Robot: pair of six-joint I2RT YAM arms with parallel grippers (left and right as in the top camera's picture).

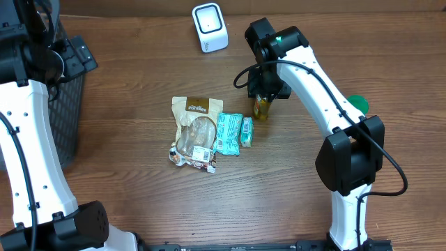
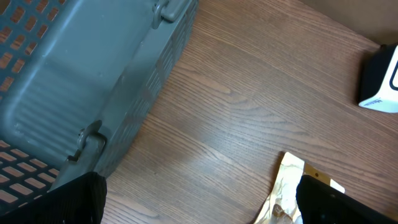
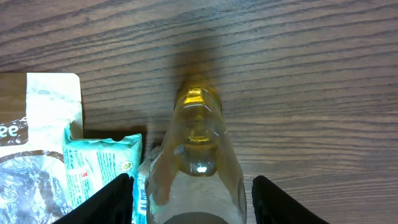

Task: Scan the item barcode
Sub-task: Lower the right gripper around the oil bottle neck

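The small clear plastic bottle (image 3: 198,163), round-bodied, glossy and yellow at its tip, sits just right of the counter's (image 1: 139,63) middle. It is a little short of the white, boxy scanner (image 1: 210,26) by the far edge. The right fingers (image 3: 115,202) are spread to either side of the bottle, with a sliver of wood grain showing on the right side, so I'd say they aren't gripping it. No barcode faces the scanner from there, to my eye. Beside the bottle lie a crinkly foil snack bag (image 1: 195,132) and two teal soft packs (image 1: 228,132). The left fingers (image 2: 74,202) are spread wide on nothing, near the grey perforated plastic basket (image 2: 74,68) at the left edge, apparently keeping clear.
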